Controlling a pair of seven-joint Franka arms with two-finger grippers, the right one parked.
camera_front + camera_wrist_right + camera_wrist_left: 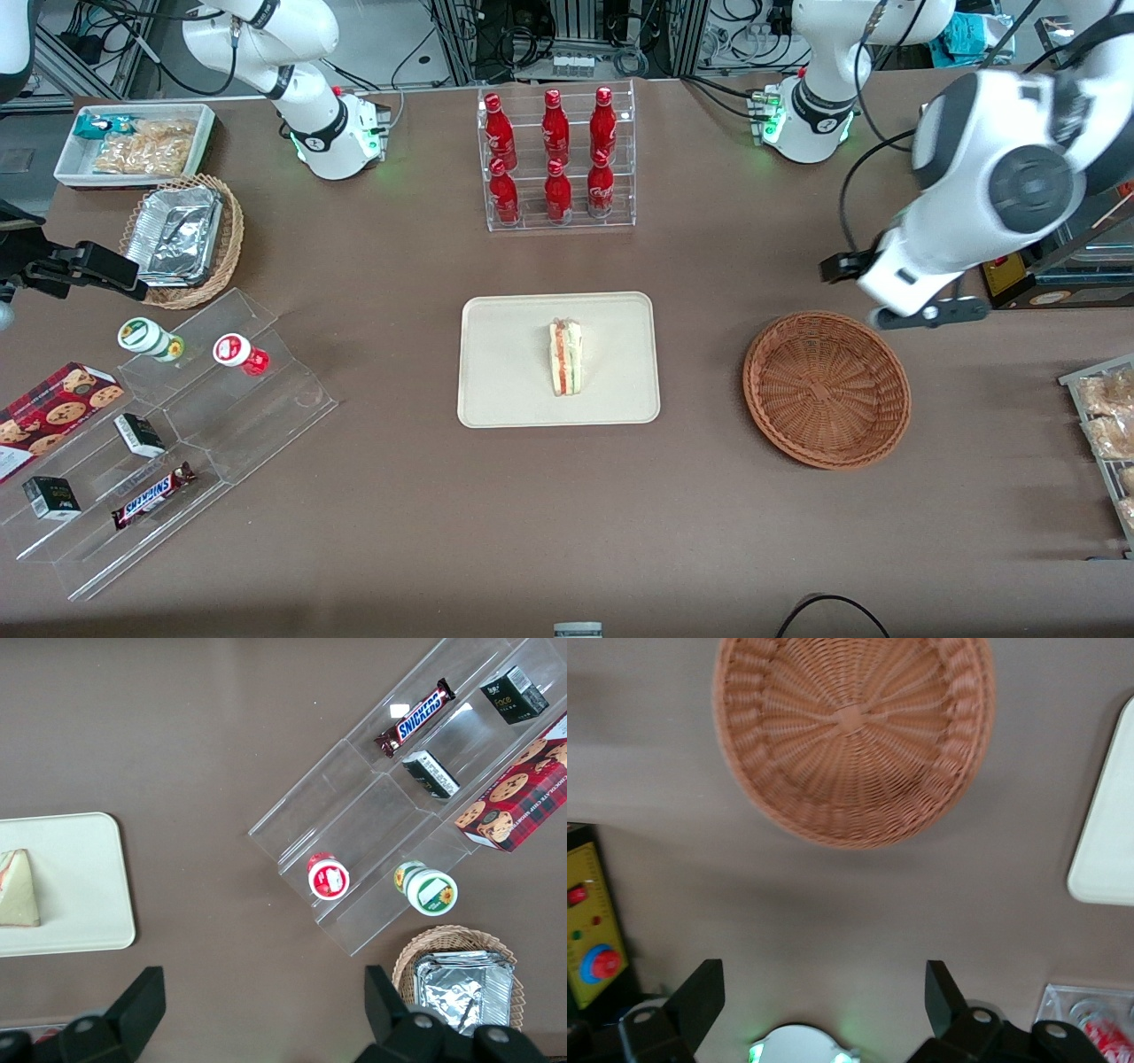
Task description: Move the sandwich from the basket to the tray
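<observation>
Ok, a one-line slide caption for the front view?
Sandwich lies on the tray; basket sits empty; open end effector hovers above the table beside it.

brown table (399, 532) with tray (505, 390), basket (826, 388)

The one clearly readable text is "SNICKERS" in blue letters on a white band across the brown candy bar (152, 495) lying on the clear acrylic stepped stand (221, 425). The red bottles (554, 151) in the clear rack carry white script that is too small to read. The small dark boxes (51, 496) on the stand bear print that cannot be made out.
</observation>
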